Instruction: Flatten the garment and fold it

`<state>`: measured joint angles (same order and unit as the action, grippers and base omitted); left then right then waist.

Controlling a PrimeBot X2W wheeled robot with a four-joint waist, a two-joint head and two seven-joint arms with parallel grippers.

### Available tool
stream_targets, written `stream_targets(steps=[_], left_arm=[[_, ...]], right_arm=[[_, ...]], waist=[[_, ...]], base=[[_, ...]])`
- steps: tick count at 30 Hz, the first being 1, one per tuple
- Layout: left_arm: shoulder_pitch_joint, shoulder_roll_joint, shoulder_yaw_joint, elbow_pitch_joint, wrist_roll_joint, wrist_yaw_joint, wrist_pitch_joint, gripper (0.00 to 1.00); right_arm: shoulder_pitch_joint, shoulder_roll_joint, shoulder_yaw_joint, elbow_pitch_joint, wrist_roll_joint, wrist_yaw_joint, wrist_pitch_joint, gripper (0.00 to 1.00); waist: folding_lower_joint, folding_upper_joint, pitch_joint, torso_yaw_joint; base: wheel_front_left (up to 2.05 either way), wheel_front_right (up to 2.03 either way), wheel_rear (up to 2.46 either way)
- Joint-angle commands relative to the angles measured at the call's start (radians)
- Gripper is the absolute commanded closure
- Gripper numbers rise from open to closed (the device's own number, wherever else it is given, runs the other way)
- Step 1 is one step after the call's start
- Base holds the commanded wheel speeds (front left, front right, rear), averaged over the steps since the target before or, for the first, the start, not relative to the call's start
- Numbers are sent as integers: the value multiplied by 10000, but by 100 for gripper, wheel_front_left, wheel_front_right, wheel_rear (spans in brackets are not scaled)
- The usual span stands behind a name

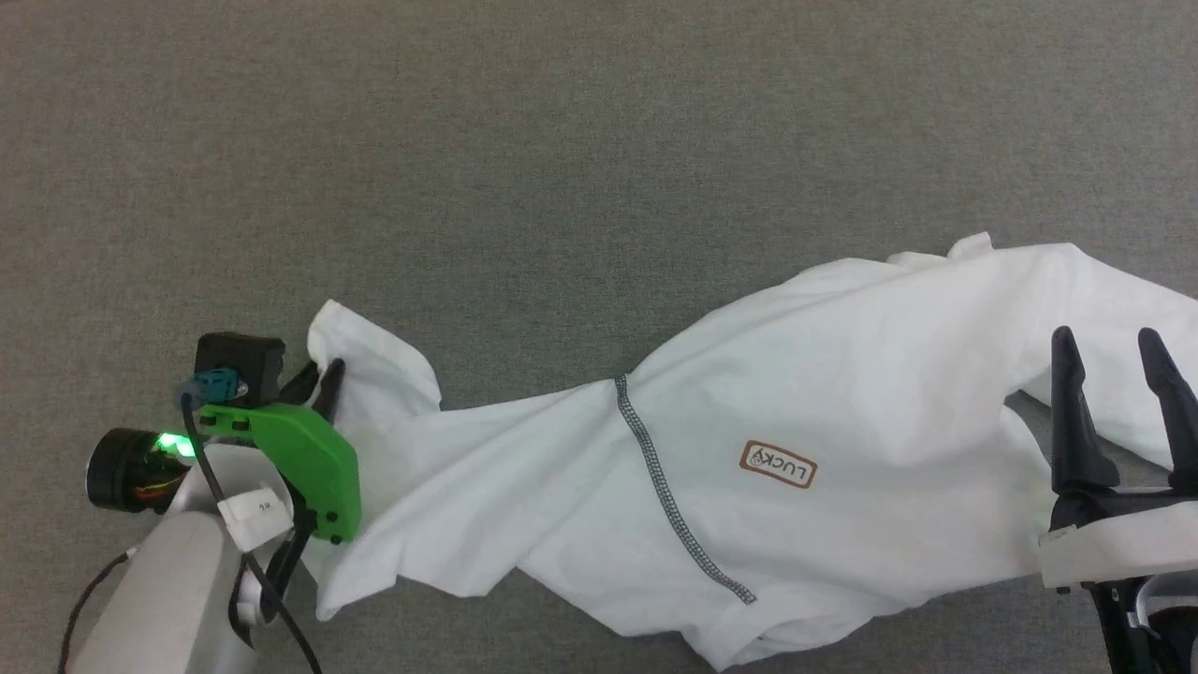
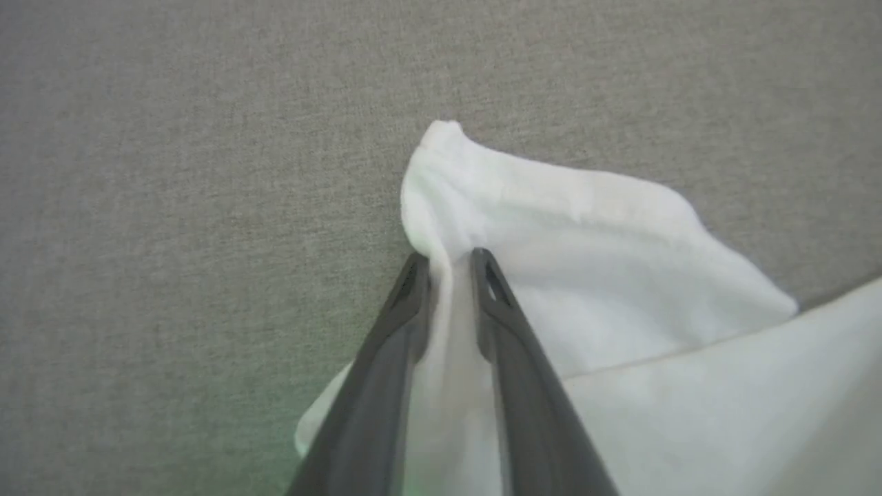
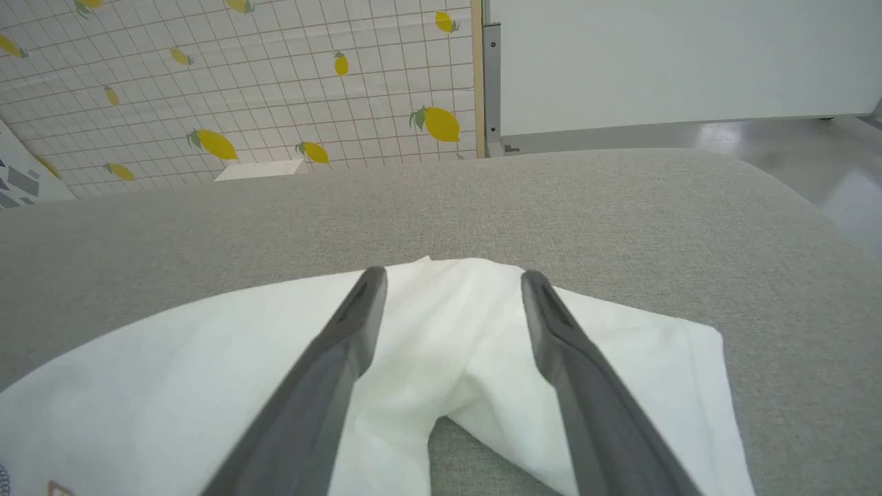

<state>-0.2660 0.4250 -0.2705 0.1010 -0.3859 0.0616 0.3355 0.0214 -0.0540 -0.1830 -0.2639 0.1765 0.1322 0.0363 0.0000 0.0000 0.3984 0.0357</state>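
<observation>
A thin, limp T-shirt (image 1: 842, 412), judged light and quick to bunch, is seen twisted along the bench's (image 1: 562, 140) near side, a sleeve fold clamped by the left end effector (image 2: 448, 260), the right end effector (image 1: 1106, 337) spread open over the opposite end, where a corner is best taken.

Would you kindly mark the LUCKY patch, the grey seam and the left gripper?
LUCKY patch (image 1: 778, 464), head view, label's middle.
grey seam (image 1: 663, 487), head view, mid stitching.
left gripper (image 2: 448, 256), left wrist view, between fingertips.
</observation>
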Motion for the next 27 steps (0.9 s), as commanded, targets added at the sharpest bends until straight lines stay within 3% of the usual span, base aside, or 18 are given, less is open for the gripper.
stream_targets(steps=[1,6,12,20,21,22,23,27], left_arm=[[-109,-216,10,139,-77,65,-263,100],[-922,-316,873,-757,120,800,-1610,100],[-2143,405,2005,-1411,557,1668,-1753,100],[-3590,764,2629,200,725,2155,-2040,100],[-3691,681,2673,481,638,2223,-1985,88],[-3752,622,2671,676,580,2233,-1962,47],[-3798,568,2619,893,532,2188,-1942,0],[-3852,257,2574,1330,256,2032,-2241,0]], right_arm=[[-132,-20,-14,-16,-67,-15,15,0],[-126,-10,-73,-46,-92,-15,54,0],[-155,-24,-59,-156,-136,-15,127,0],[-247,-103,1,-220,-121,-15,113,0],[-266,-115,22,-218,-115,-15,110,0],[-280,-124,36,-214,-110,-15,104,0],[-294,-133,49,-205,-105,-15,96,0],[-292,-145,68,-127,-100,-15,69,0]], waist=[[0,0,-16,30],[0,0,-85,198],[0,0,-91,339],[0,0,226,306],[0,0,271,282],[0,0,298,265],[0,0,319,246],[0,0,269,198]], base=[[0,0,0],[0,0,0],[0,0,0],[0,0,0],[0,0,0],[0,0,0],[0,0,0],[0,0,0]])
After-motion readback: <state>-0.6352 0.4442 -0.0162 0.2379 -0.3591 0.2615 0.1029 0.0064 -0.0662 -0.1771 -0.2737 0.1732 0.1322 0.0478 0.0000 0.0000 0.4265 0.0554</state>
